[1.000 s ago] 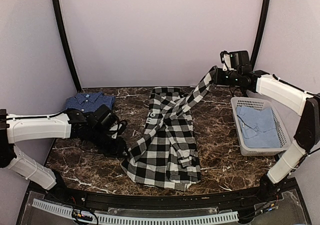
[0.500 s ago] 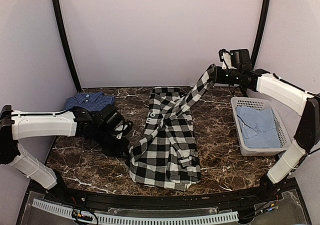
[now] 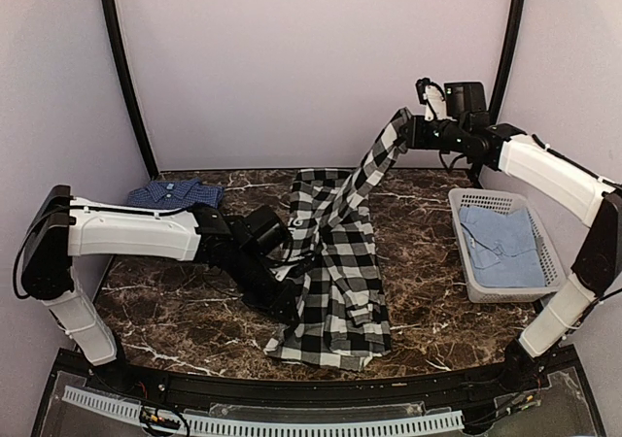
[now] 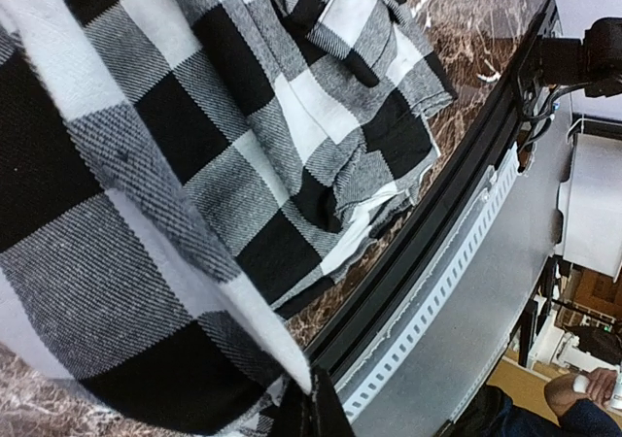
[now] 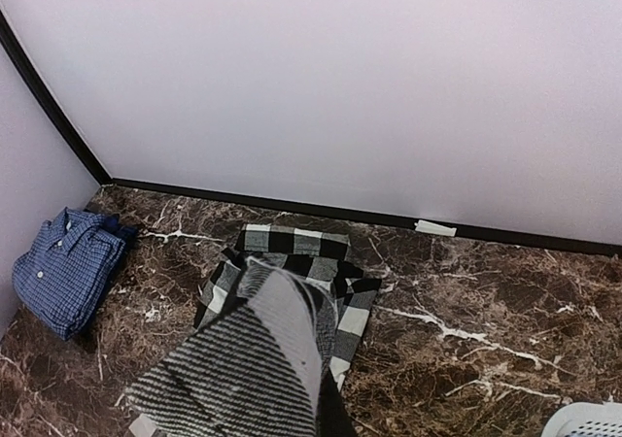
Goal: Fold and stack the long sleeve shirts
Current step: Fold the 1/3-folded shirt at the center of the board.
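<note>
The black-and-white checked shirt (image 3: pixel 335 282) lies in the middle of the marble table, partly folded. My left gripper (image 3: pixel 292 306) is shut on its left edge and sits over the shirt's left side; in the left wrist view the cloth (image 4: pixel 165 194) drapes from the closed fingertips (image 4: pixel 313 408). My right gripper (image 3: pixel 408 131) is shut on a sleeve (image 3: pixel 374 170) and holds it high above the back right; the sleeve (image 5: pixel 243 369) fills the bottom of the right wrist view. The dark blue fine-check shirt (image 3: pixel 175 195) lies folded at the back left and also shows in the right wrist view (image 5: pixel 63 267).
A white slotted basket (image 3: pixel 465 202) with a light blue garment (image 3: pixel 501 248) stands at the right. The table's black front rail (image 4: pixel 437 223) runs close to the shirt's hem. Walls close in the back and sides.
My left gripper has carried the shirt's left edge rightward over the body, folding it in. My right gripper has lifted the sleeve a little higher and leftward.
</note>
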You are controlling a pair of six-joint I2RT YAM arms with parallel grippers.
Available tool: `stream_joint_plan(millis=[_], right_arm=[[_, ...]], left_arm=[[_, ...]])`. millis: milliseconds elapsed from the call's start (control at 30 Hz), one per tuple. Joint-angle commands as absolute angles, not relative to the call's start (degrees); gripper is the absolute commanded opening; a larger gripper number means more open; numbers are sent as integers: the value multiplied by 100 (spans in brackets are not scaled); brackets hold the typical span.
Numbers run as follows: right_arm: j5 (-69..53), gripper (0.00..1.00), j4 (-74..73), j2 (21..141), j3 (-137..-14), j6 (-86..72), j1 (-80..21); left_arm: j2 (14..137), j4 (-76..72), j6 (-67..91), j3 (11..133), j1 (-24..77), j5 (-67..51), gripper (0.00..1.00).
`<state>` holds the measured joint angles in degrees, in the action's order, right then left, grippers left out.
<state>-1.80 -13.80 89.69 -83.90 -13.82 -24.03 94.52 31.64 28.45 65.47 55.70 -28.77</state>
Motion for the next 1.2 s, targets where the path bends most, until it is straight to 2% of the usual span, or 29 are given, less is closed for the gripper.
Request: stream_joint_plan(millis=[0, 267, 467, 600, 667, 867, 967, 1167], right_arm=[[-226, 0, -1218, 8798, -8599, -1135, -2452], [-313, 0, -780, 9416, -9253, -897, -2452], [-524, 0, -662, 9888, -9796, -944, -2456], [-569, 0, -637, 10047, -9743, -1010, -2460], [-604, 0, -658, 10085, -9645, -1062, -2469], [-675, 0, -804, 10031, -9187, -1182, -2711], [-730, 0, -887, 10024, -8927, -1183, -2948], [-935, 0, -879, 10234, -8576, -1204, -3467]], left_arm=[[9911, 3155, 2473, 6886, 5618, -3657, 0], [10832, 3298, 2198, 7661, 5632, -4169, 0], [11253, 3315, 2302, 7845, 5628, -4271, 1], [11423, 3067, 2460, 7900, 5626, -4340, 2], [11464, 2996, 2510, 7953, 5630, -4368, 6], [11138, 3247, 2405, 8105, 5606, -3983, 40], [10646, 3296, 2498, 7907, 5505, -3736, 44], [9817, 3546, 2631, 7191, 5389, -3156, 42]])
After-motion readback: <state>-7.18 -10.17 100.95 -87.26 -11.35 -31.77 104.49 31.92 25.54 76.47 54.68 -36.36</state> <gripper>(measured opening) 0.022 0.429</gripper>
